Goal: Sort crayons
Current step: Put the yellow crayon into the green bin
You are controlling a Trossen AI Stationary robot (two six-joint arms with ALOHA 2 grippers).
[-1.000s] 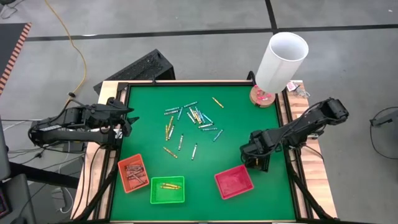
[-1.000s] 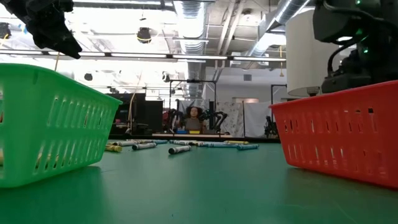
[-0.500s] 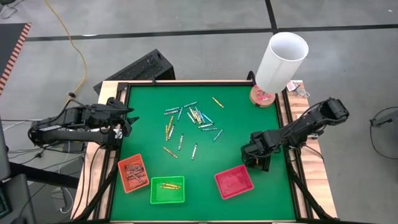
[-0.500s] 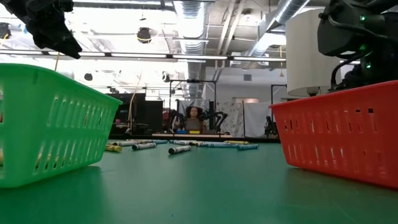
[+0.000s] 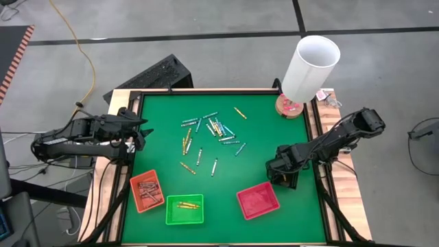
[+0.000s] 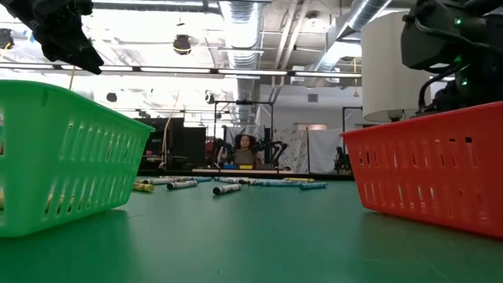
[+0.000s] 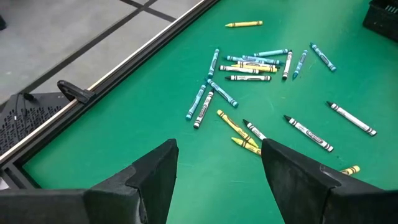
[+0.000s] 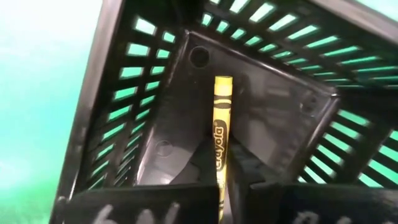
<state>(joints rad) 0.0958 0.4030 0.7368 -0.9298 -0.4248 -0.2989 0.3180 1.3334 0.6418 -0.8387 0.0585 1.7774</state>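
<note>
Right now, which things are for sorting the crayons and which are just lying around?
For the job: loose crayons mid-mat; yellow crayon pinched by the right gripper inside the black tray; orange tray; green tray; red tray; left gripper, waiting open at the mat's left edge.
Just lying about: white tube; black box on the floor; yellow cable.

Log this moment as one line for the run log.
right gripper: shut on yellow crayon, inside black tray | left gripper: open, waiting at table's left edge
</note>
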